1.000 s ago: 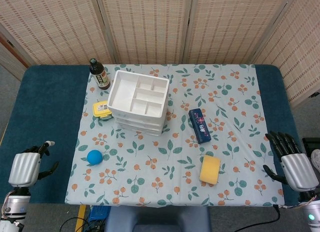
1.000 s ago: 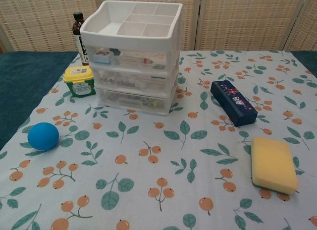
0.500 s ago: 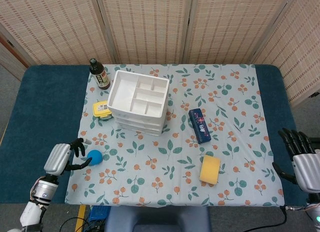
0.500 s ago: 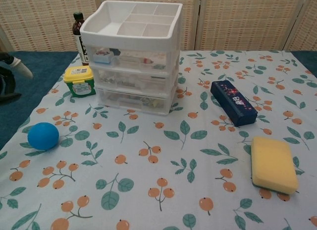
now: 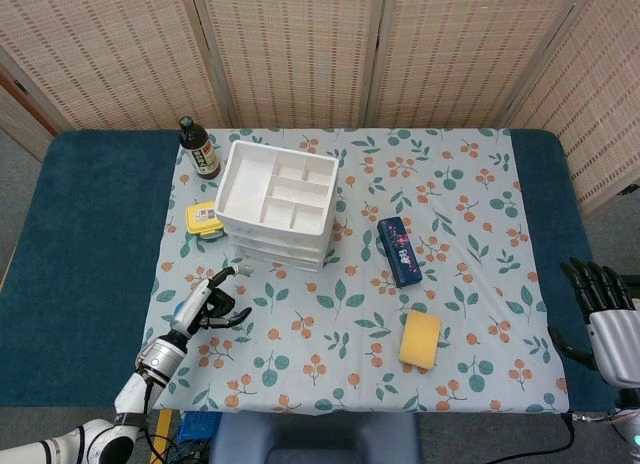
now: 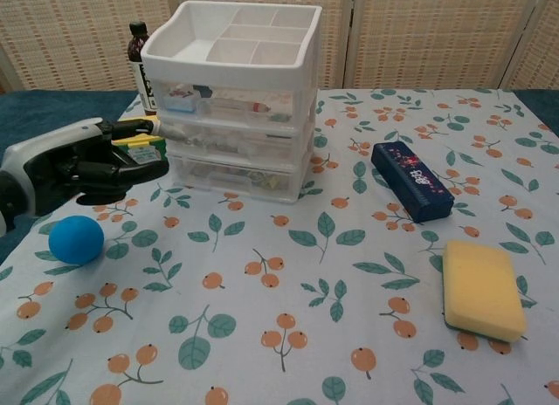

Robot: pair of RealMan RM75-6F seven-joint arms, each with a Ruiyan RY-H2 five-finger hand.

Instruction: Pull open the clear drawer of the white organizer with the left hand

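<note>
The white organizer stands at the back left of the cloth, with a divided open tray on top and three clear drawers stacked below, all pushed in. My left hand hovers low in front of and to the left of it. Its fingers are apart and point toward the organizer's left front corner, holding nothing. No contact with a drawer shows. My right hand hangs off the table's right edge with its fingers spread, and shows only in the head view.
A yellow-lidded tub sits left of the organizer, partly behind my left hand. A dark bottle stands behind it. A blue ball, dark blue case and yellow sponge lie on the floral cloth.
My left hand has swung in from the table's left edge, over the blue ball, toward the organizer's front left corner. My right hand has stayed at the right edge.
</note>
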